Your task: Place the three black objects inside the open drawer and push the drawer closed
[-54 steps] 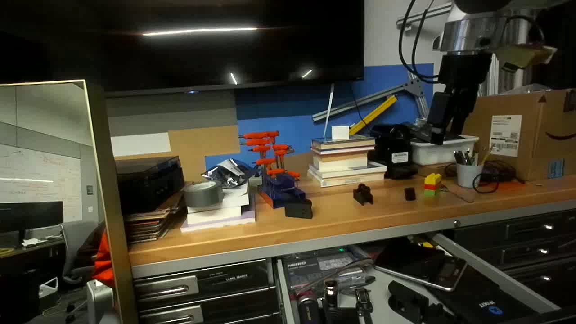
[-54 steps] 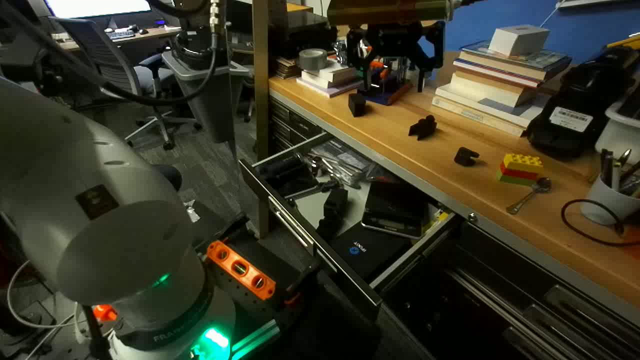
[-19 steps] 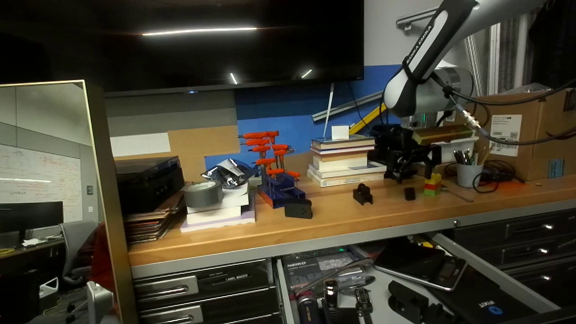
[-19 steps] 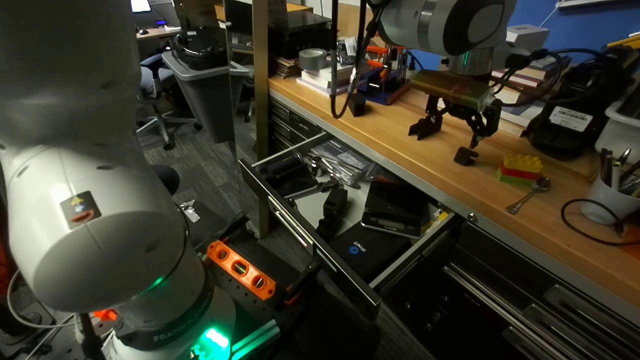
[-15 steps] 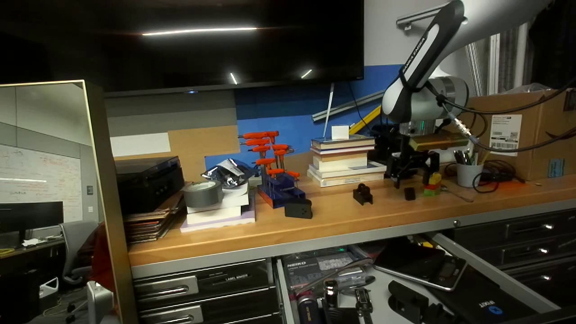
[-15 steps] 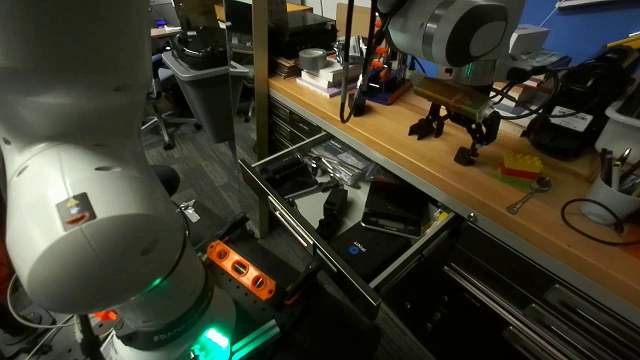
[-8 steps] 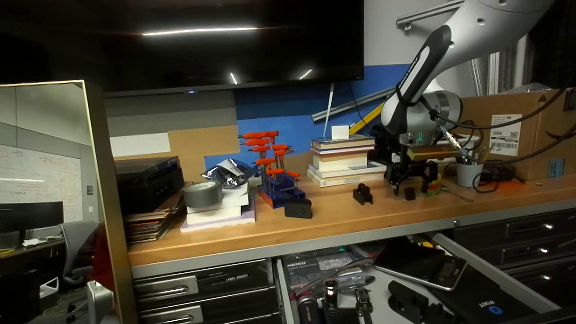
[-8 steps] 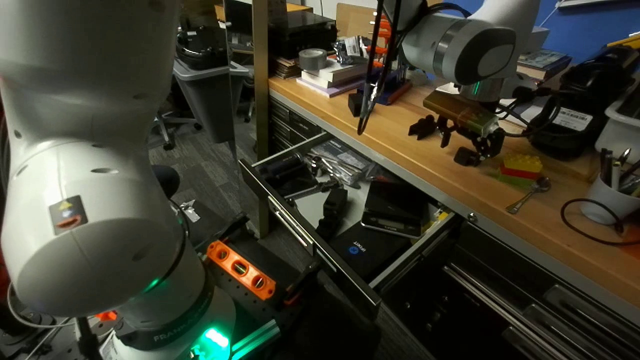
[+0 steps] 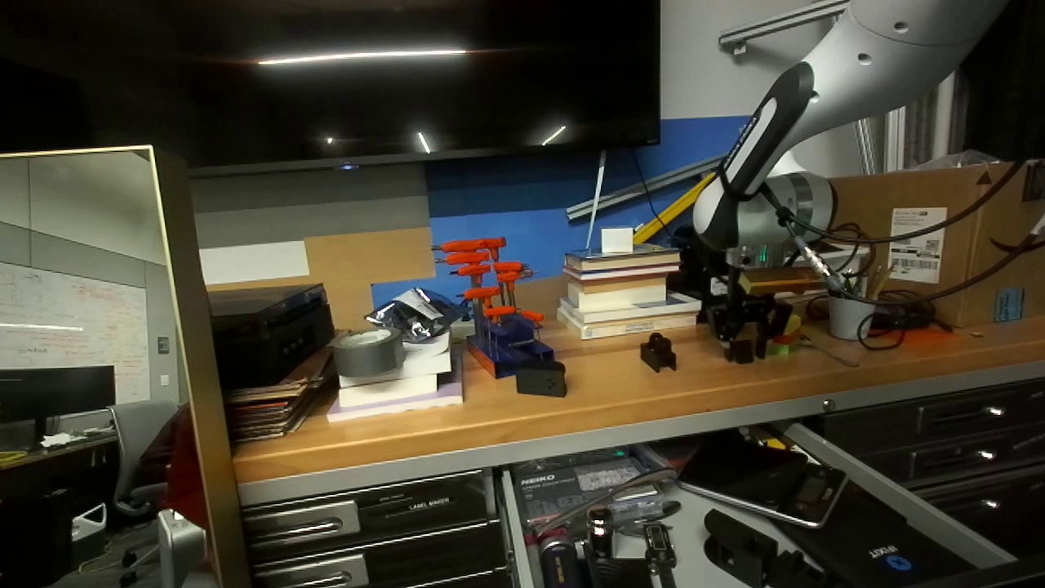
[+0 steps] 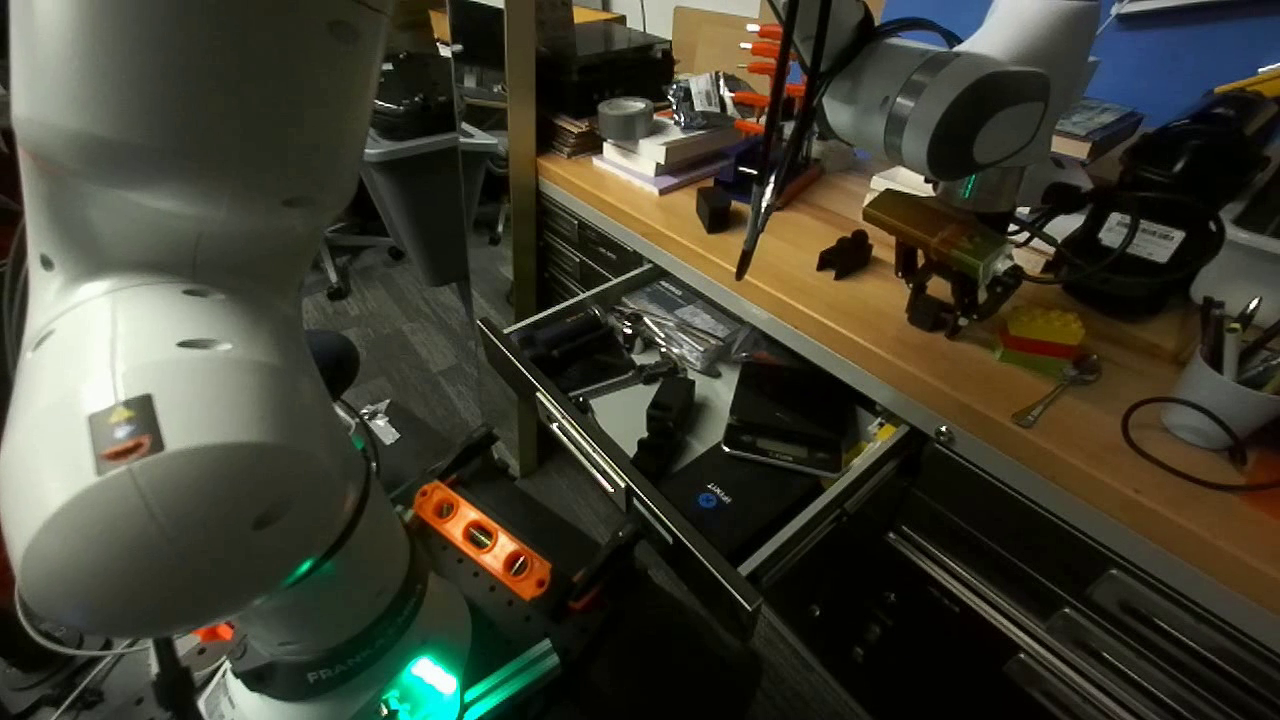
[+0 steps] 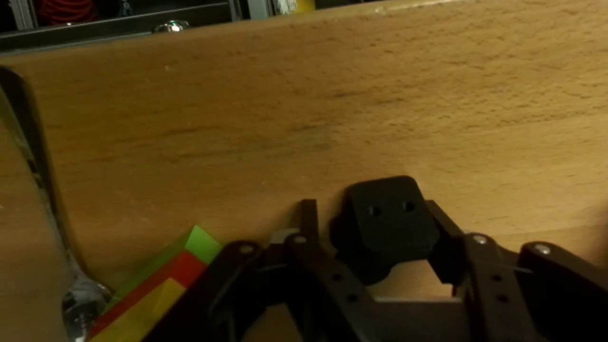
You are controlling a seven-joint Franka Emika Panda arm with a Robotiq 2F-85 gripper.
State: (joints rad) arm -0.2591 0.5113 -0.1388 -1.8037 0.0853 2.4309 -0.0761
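The black object [image 11: 394, 218] nearest the toy-brick stack [image 10: 1041, 340], one of three, sits on the worktop [image 11: 285, 118] just beside that stack. The end effector [image 11: 373, 216] hangs next to the bricks with its fingers [image 11: 308, 218] parted and the object between them. In the wrist view, bare wood shows between the object and the finger closer to the stack; the finger farther from the stack meets the object's edge to the eye, though contact cannot be told. A notched black piece [image 10: 845, 255] sits on the worktop farther from the stack, and a black block [image 10: 714, 210] farther still. The drawer [image 10: 830, 502] is open, lower than the stack, with a flat black case [image 10: 740, 500] lying in it. A spoon [image 10: 1083, 372] lies just beside the stack; a pen cup [image 10: 1205, 410] stands near it, on the opposite side from the three black things.
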